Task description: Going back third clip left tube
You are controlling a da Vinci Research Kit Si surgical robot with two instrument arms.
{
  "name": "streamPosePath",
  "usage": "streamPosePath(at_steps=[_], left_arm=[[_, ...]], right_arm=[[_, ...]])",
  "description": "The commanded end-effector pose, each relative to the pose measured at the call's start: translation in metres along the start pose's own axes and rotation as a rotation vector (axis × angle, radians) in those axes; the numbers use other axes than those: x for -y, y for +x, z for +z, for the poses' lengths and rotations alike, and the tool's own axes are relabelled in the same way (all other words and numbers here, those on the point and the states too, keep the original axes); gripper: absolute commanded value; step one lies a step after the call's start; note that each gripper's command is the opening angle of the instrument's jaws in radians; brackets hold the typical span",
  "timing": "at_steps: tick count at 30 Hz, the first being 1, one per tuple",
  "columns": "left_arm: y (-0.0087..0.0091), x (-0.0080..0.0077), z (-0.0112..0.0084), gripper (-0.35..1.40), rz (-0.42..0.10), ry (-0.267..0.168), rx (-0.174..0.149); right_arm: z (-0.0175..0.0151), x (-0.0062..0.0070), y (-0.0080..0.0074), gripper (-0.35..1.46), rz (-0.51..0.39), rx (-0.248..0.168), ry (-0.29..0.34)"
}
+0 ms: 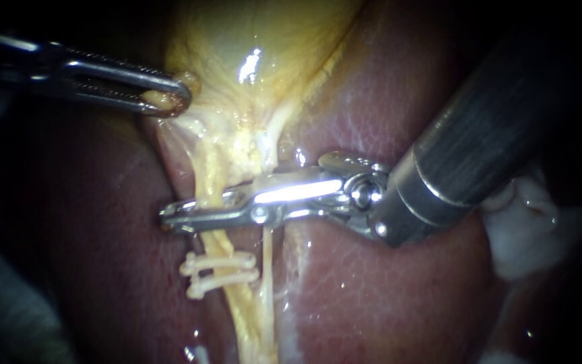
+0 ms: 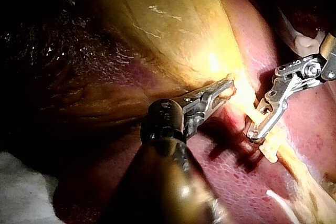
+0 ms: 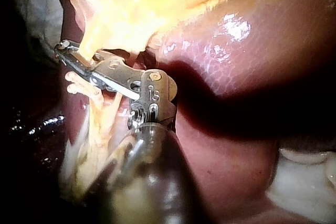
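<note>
The left instrument (image 1: pixel 166 100) has its claw clamped on a gallbladder (image 1: pixel 257 40) fold, apparently to keep the left tube (image 1: pixel 213 241) taut, while the right instrument (image 1: pixel 190 216) holds its narrow claw closed across that tube, just above two clips (image 1: pixel 220 266).

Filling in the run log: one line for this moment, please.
left instrument: jaws shut on gallbladder | right instrument: across left tube, between gallbladder and two clips
</note>
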Motion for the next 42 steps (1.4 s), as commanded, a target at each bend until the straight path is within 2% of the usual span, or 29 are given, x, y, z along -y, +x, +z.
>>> streamPosePath(at_steps=[1, 3, 6, 9, 14, 17, 21, 24, 27, 29, 34, 38, 42], left_arm=[[0.0000, 0.0000, 0.0000, -0.35, 0.001, -0.001, 0.000], [0.0000, 0.0000, 0.0000, -0.35, 0.001, -0.001, 0.000], [0.0000, 0.0000, 0.0000, -0.35, 0.001, -0.001, 0.000], [0.0000, 0.0000, -0.0001, -0.35, 0.001, -0.001, 0.000], [0.0000, 0.0000, -0.0001, -0.35, 0.001, -0.001, 0.000], [0.0000, 0.0000, -0.0001, -0.35, 0.001, -0.001, 0.000], [0.0000, 0.0000, -0.0001, -0.35, 0.001, -0.002, 0.000], [0.0000, 0.0000, -0.0002, -0.35, 0.001, -0.002, 0.000], [-0.0001, 0.0000, -0.0003, -0.35, 0.001, -0.003, 0.001], [-0.0001, 0.0001, -0.0003, -0.35, 0.001, -0.003, 0.001], [0.0000, 0.0001, -0.0003, -0.35, 0.001, -0.003, 0.001], [0.0000, 0.0002, -0.0003, -0.35, 0.001, -0.003, 0.001], [0.0000, 0.0003, -0.0003, -0.35, 0.001, -0.003, 0.001]], right_arm=[[0.0000, -0.0001, -0.0001, -0.31, -0.038, 0.002, 0.005], [0.0003, -0.0004, -0.0003, 0.07, -0.099, 0.006, 0.006], [0.0010, -0.0012, -0.0007, 0.35, -0.121, 0.006, -0.024], [0.0014, -0.0022, -0.0014, 0.42, -0.139, 0.016, -0.058], [0.0010, -0.0038, -0.0021, 0.45, -0.146, 0.016, -0.081], [0.0004, -0.0042, -0.0022, 0.46, -0.146, 0.019, -0.084], [-0.0003, -0.0039, -0.0024, 0.46, -0.147, 0.016, -0.087], [-0.0013, -0.0030, -0.0026, 0.48, -0.174, 0.036, -0.105], [-0.0029, -0.0010, -0.0027, 0.49, -0.299, 0.103, -0.172], [-0.0042, 0.0007, -0.0027, 0.50, -0.394, 0.133, -0.215], [-0.0083, 0.0051, -0.0023, 0.50, -0.592, 0.146, -0.262], [-0.0122, 0.0084, -0.0019, 0.50, -0.699, 0.150, -0.300], [-0.0150, 0.0101, -0.0012, 0.50, -0.756, 0.162, -0.336]])
